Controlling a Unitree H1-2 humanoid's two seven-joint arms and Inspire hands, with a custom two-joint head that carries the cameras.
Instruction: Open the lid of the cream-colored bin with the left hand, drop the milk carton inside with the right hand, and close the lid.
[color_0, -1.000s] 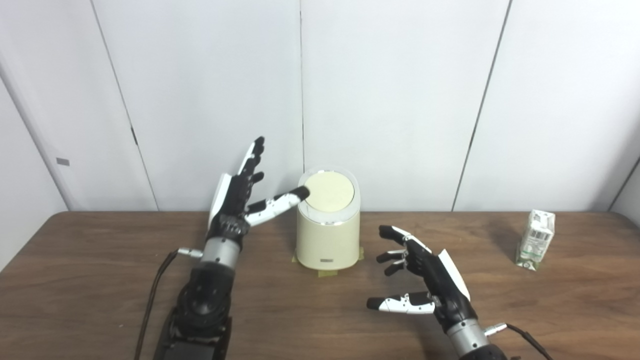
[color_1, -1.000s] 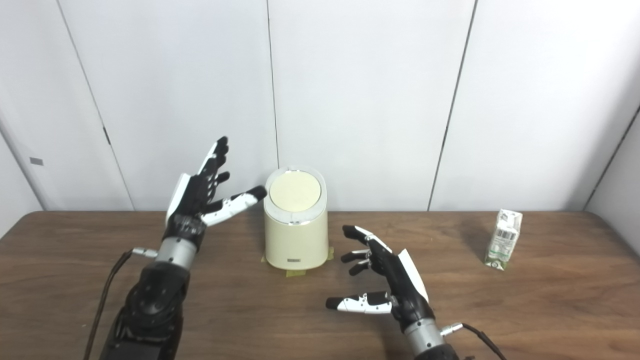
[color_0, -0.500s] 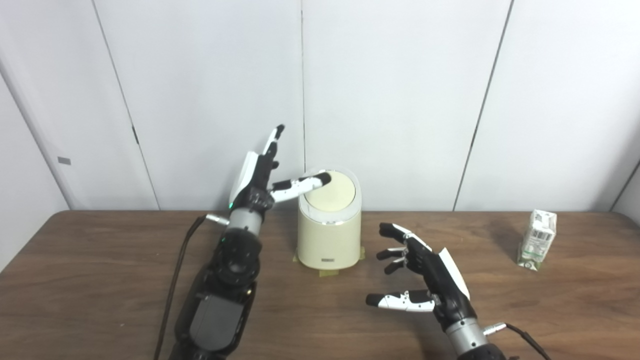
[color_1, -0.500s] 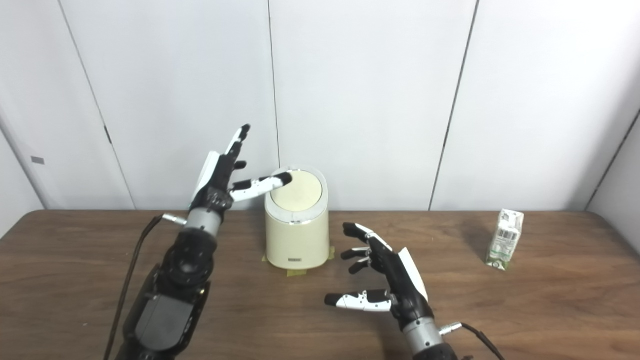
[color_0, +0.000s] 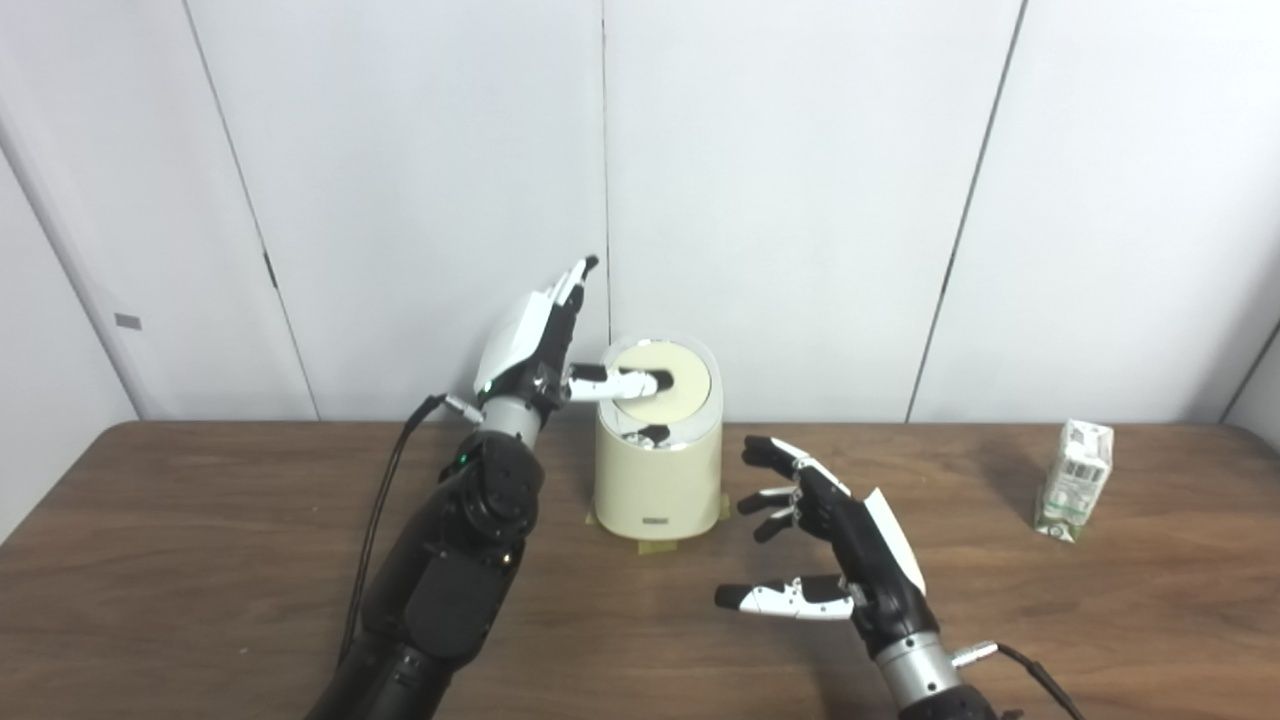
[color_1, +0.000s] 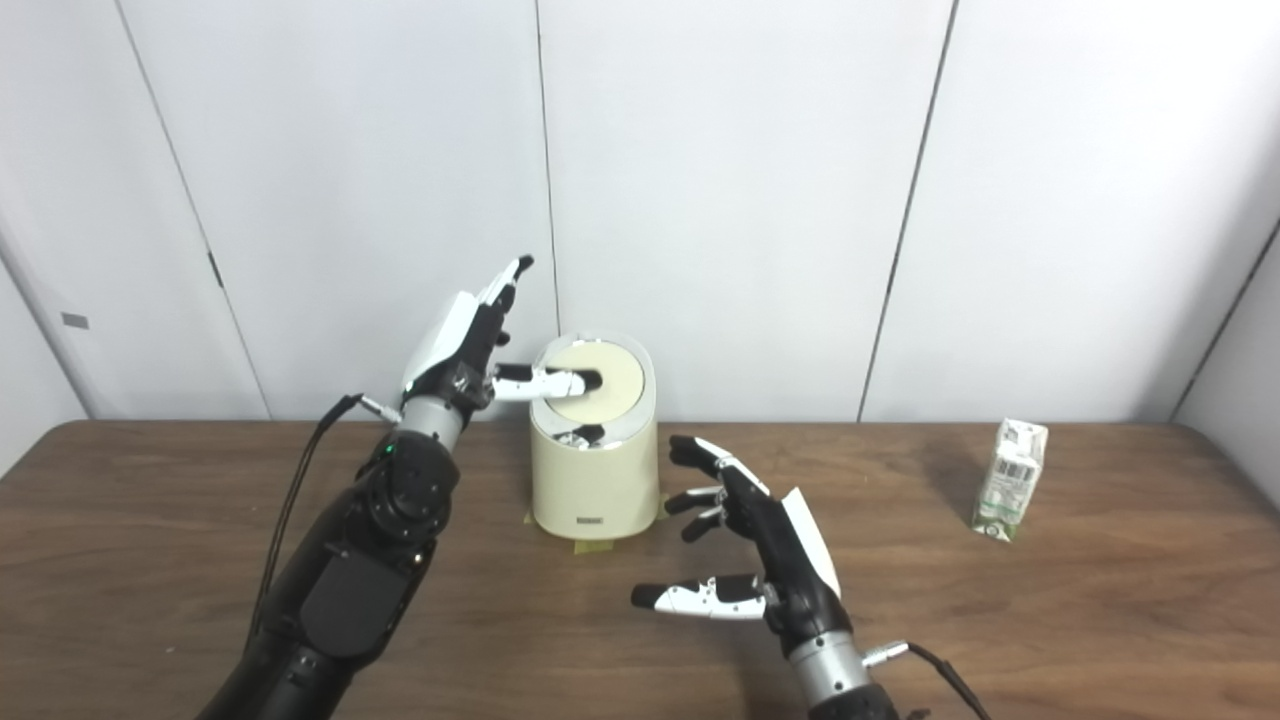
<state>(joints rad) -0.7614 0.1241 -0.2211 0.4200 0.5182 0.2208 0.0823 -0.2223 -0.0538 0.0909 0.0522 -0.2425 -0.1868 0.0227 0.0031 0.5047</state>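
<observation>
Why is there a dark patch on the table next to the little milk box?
In the left eye view, it is a soft shadow the milk carton casts to its left on the table; the right eye view shows the same, and both pictures look sharp, evenly lit.

Rear wall (color_0: 800, 200): white flat panels, divided by thin dark vertical seams, some leaning slightly. A small grey tag (color_0: 126, 322) is fixed to the far-left panel. Counter (color_0: 200, 520): dark brown wood grain, rounded far corners, set against the wall. Lighting even and diffuse, shadows soft.
</observation>
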